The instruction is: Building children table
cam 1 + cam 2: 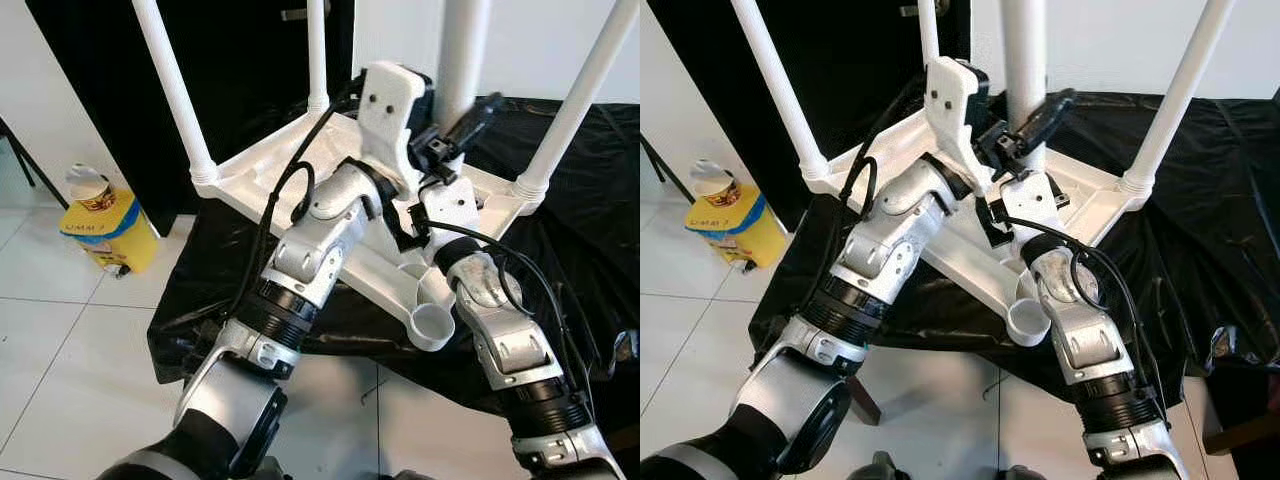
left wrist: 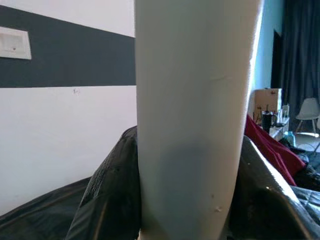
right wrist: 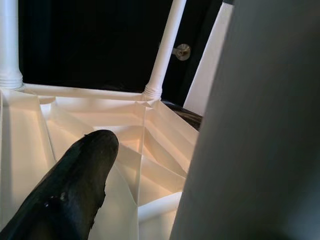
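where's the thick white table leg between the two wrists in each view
Left eye view: the table leg stands top centre-right, behind both wrists.
Right eye view: top centre.
Left wrist view: the close white column before the black sheet.
Right wrist view: probably the blurred grey mass beside the black finger.
Shared landmark: the upturned tabletop, in the eye and right wrist views.
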Controlling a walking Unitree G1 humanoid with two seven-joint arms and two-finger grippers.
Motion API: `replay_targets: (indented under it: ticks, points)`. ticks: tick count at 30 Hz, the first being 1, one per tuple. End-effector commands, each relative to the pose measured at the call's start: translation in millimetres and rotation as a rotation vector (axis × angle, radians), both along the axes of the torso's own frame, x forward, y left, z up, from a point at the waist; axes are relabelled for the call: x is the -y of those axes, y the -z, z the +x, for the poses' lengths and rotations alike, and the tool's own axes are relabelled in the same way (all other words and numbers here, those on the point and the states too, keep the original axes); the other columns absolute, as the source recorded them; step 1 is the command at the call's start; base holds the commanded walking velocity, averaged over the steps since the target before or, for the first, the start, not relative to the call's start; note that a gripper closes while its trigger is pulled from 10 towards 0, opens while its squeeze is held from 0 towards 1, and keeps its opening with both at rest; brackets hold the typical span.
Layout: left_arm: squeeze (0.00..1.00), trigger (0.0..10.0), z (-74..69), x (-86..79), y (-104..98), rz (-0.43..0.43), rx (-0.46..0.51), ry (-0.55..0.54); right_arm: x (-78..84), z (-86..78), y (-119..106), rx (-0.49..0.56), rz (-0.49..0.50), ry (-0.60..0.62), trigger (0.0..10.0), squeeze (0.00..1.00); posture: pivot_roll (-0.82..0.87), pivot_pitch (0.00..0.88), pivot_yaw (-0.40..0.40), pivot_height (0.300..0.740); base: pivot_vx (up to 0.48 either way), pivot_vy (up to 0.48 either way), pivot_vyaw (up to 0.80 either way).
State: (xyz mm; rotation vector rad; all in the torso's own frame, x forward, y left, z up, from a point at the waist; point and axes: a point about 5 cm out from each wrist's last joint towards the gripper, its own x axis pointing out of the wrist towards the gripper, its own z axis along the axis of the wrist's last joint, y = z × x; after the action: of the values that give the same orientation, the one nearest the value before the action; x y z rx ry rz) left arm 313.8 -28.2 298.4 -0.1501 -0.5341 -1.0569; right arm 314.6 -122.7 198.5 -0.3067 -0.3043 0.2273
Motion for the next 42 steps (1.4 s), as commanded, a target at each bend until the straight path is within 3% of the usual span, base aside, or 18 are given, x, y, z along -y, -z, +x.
replay_targets:
  ticks: [1,3,4,5,15,16,17,18,25,26,27,28,34,35,42]
  points:
    - [0.00,10.0,-8.1,5.5,-1.2,0.021,0.035,0.064,-5.4,1.6,-1.8,0.009,0.000,-0.022,10.0,0.00,-0.05,0.022,0.014,0.740,0.000,0.000,0.00]
    - [0.00,10.0,-9.7,7.1,-1.3,0.022,0.036,0.069,-6.7,3.1,-3.0,0.015,0.000,-0.027,10.0,0.00,-0.04,0.023,0.013,0.740,0.000,0.000,0.00]
    - [0.00,10.0,-10.7,8.2,-1.4,0.024,0.038,0.072,-7.6,4.1,-3.7,0.018,0.002,-0.030,3.2,0.00,-0.04,0.023,0.013,0.740,0.000,0.000,0.00]
    - [0.00,10.0,-11.3,8.9,-1.6,0.026,0.041,0.073,-8.1,4.4,-3.8,0.015,0.008,-0.033,0.0,0.00,-0.04,0.024,0.010,0.740,0.000,0.000,0.00]
    - [0.00,10.0,-11.7,7.8,-2.2,0.034,0.045,0.068,-5.6,3.9,0.6,0.002,0.043,-0.009,0.0,0.00,-0.04,0.022,0.012,0.740,0.000,0.000,0.00]
    - [0.11,10.0,-11.0,7.5,-1.9,0.035,0.037,0.073,-3.8,3.8,1.4,-0.001,0.051,0.002,0.0,0.00,-0.04,0.024,0.013,0.740,0.000,0.000,0.00]
    - [0.11,10.0,-11.0,7.5,-1.9,0.035,0.037,0.073,-3.8,3.8,1.4,-0.001,0.051,0.002,0.0,0.00,-0.04,0.024,0.013,0.740,0.000,0.000,0.00]
    - [1.00,10.0,-10.5,6.8,-1.4,0.030,0.023,0.084,-1.8,4.0,2.4,-0.007,0.064,0.015,0.0,0.00,-0.04,0.025,0.015,0.740,0.000,0.000,0.00]
    - [1.00,10.0,-9.1,4.6,-1.9,0.027,0.014,0.082,2.9,5.1,3.7,-0.025,0.111,0.049,0.0,0.00,-0.05,0.028,0.016,0.740,0.000,0.000,0.00]
    - [0.73,10.0,-7.1,3.2,-2.2,0.039,0.029,0.053,4.4,5.8,3.9,-0.034,0.134,0.060,0.0,0.00,-0.05,0.029,0.016,0.740,0.000,0.000,0.00]
    - [0.73,10.0,-7.1,3.2,-2.2,0.039,0.029,0.053,4.4,5.8,3.9,-0.034,0.134,0.060,0.0,0.00,-0.05,0.029,0.016,0.740,0.000,0.000,0.00]
    - [0.00,10.0,-5.3,1.6,-2.9,0.043,0.039,0.027,5.7,6.4,4.4,-0.046,0.168,0.072,0.0,0.00,-0.05,0.030,0.016,0.740,0.000,0.000,0.00]
    - [0.00,10.0,-2.0,-2.1,-4.0,0.042,0.047,-0.014,6.4,6.6,5.5,-0.070,0.233,0.082,0.0,0.00,-0.04,0.030,0.014,0.740,0.000,0.000,0.00]
    - [0.00,10.0,0.3,-6.2,-5.3,0.032,0.048,-0.038,7.3,7.1,5.8,-0.083,0.271,0.096,10.0,0.00,-0.05,0.031,0.013,0.740,0.000,0.000,0.00]
    - [0.00,10.0,7.4,-25.5,-12.6,-0.023,0.047,-0.113,17.4,9.8,4.2,-0.088,0.353,0.177,10.0,0.00,-0.04,0.035,0.004,0.740,0.000,0.000,0.00]
